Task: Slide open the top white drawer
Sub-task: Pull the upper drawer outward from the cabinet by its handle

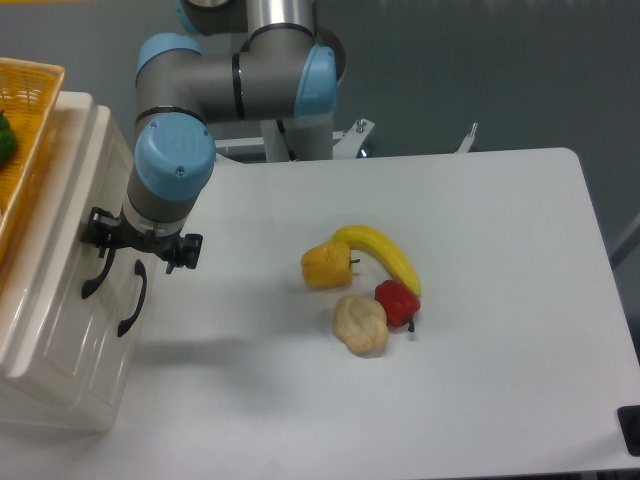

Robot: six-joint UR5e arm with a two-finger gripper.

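Looks like a robotics lab rather than a home. Marked as such by the grey-and-light-blue jointed robot arm (215, 90) bolted on a metal mount at the far edge of a plain white rectangular table (480, 250), against a bare grey wall. Staged like a test setup: toy-like plastic food, namely a yellow banana (385, 255), yellow pepper (326, 265), red pepper (398, 301) and beige bun (360, 324), clustered mid-table, and a small glossy cream-white cabinet (60, 300) at the left edge with an orange woven basket (25, 110) on top.

White table (480, 250), cabinet (60, 330), toy food (362, 290)
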